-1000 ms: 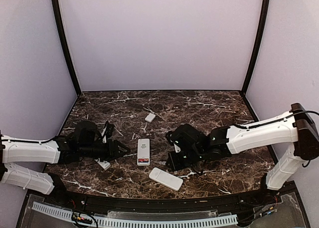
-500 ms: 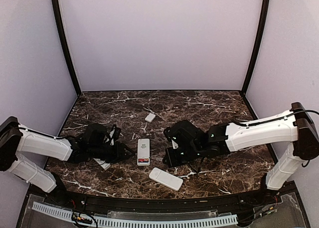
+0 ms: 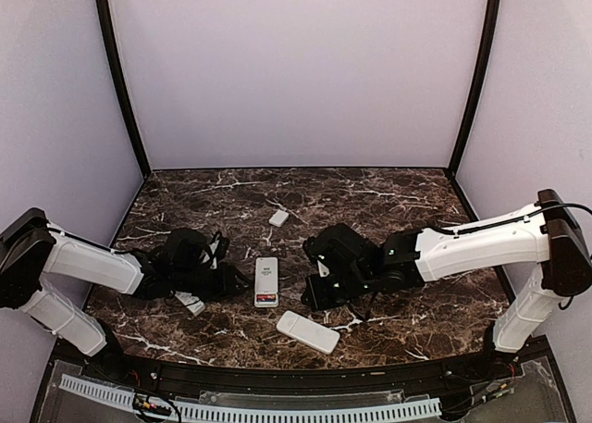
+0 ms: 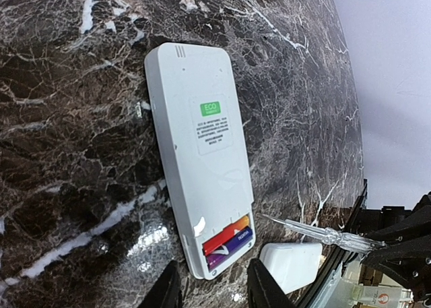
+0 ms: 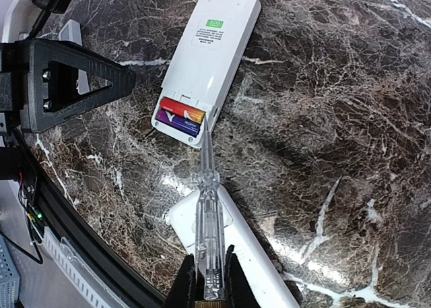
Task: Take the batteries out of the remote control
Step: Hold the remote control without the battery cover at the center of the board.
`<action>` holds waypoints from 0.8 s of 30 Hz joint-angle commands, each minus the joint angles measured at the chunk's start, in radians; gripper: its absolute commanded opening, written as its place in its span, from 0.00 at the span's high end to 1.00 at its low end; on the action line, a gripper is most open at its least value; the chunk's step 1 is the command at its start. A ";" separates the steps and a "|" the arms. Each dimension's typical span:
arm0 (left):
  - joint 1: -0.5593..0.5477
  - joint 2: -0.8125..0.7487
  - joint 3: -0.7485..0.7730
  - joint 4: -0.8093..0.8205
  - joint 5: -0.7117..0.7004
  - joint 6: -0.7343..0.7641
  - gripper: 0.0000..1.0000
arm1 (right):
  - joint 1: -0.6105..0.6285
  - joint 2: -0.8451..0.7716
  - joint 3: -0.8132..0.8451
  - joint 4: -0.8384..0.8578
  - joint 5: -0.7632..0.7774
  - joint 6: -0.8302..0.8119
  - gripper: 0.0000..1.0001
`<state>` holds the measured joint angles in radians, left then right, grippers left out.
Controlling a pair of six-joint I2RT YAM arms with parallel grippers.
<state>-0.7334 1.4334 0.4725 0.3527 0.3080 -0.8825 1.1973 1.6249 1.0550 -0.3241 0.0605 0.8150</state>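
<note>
The right hand (image 5: 205, 288) is pressed together on a clear, pen-like tool (image 5: 205, 207), gripping it by the thick end. The tool's thin tip reaches the right rim of the open battery bay. Whether the tip touches the cells cannot be told.

The remote (image 3: 266, 281) lies face down near the middle of the worktop (image 3: 388, 201), a little toward the near edge. A green label faces up, and the uncovered bay is at the end that points to the near edge. The batteries (image 5: 180, 112) sit inside that bay, side by side, one orange-red (image 4: 225, 235) and one blue-purple (image 4: 229, 249).

The left hand (image 4: 214, 291) comes in low from the left edge. Its fingers (image 4: 168, 288) are spread, with nothing between them, and they stand just off the bay end of the remote. In the right wrist view, one finger is just beside the remote's long side without touching it.

A second remote (image 3: 308, 331) lies flat between the first one and the near edge, under the shaft of the tool. A small white cover (image 3: 278, 217) rests farther back, toward the far edge. Another white piece (image 3: 192, 304) lies partly under the left arm.
</note>
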 commanded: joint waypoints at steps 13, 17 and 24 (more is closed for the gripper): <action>-0.004 0.070 0.013 0.049 -0.001 0.015 0.69 | 0.014 0.019 0.025 0.001 -0.009 0.019 1.00; -0.004 0.078 0.010 0.052 0.000 0.017 0.70 | 0.015 0.030 0.030 0.001 -0.014 0.021 1.00; -0.004 0.095 0.009 0.068 0.003 0.017 0.73 | 0.022 0.035 0.037 -0.008 -0.008 0.024 1.00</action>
<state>-0.7334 1.5143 0.4725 0.3962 0.3065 -0.8772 1.2057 1.6455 1.0676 -0.3256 0.0490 0.8276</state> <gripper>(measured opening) 0.280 0.090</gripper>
